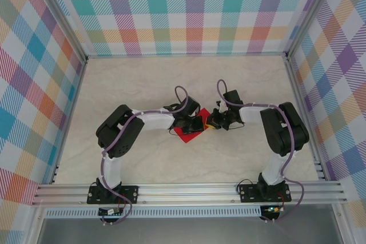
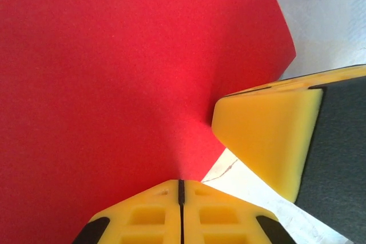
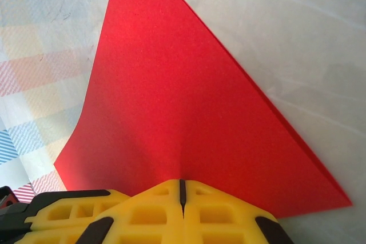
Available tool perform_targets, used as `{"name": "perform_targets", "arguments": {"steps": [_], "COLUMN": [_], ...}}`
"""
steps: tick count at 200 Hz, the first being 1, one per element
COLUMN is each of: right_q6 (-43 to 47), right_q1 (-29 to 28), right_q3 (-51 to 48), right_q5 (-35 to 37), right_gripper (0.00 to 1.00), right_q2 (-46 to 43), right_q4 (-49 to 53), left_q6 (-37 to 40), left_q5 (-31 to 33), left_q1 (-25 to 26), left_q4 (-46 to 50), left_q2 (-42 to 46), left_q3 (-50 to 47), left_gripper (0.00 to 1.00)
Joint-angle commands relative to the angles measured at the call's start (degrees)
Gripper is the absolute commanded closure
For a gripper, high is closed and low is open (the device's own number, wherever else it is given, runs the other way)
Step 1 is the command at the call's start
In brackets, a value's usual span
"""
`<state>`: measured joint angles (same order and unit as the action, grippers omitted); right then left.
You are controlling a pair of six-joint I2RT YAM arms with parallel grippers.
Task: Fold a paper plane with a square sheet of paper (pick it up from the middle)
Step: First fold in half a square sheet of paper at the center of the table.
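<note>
The square sheet of paper (image 1: 186,134) is bright red and lies mid-table between the two arms. In the left wrist view the sheet of paper (image 2: 114,72) spreads out ahead of my left gripper (image 2: 181,184), which is shut on its near edge. A yellow finger (image 2: 266,135) of the right gripper presses in from the right. In the right wrist view the paper (image 3: 171,101) looks like a pointed triangle with a doubled right edge, and my right gripper (image 3: 182,186) is shut on its near edge. From above, the left gripper (image 1: 198,124) and right gripper (image 1: 212,123) meet tip to tip.
The pale marbled table (image 1: 171,78) has bare room all round the arms. Plaid walls (image 1: 189,10) close off the back and both sides. An aluminium rail (image 1: 189,190) runs along the front, by the arm bases.
</note>
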<state>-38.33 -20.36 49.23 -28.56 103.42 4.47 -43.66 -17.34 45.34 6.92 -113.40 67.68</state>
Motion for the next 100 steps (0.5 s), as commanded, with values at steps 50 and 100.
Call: {"name": "perform_targets", "arguments": {"steps": [50, 100], "right_q6": [0.64, 0.29], "right_q1": [0.05, 0.01], "right_q3": [0.95, 2.17], "right_q5": [7.41, 9.35], "right_gripper": [0.98, 0.98], "right_q2": [4.46, 5.74], "right_q4": [7.43, 10.07], "left_q6": [1.43, 5.56], "left_q5": [0.26, -3.31], "left_q1": [0.71, 0.76], "left_q4": [-0.57, 0.46], "left_q2": [2.83, 6.47], "left_q3": [-9.89, -13.76], "left_gripper": [0.94, 0.94]}}
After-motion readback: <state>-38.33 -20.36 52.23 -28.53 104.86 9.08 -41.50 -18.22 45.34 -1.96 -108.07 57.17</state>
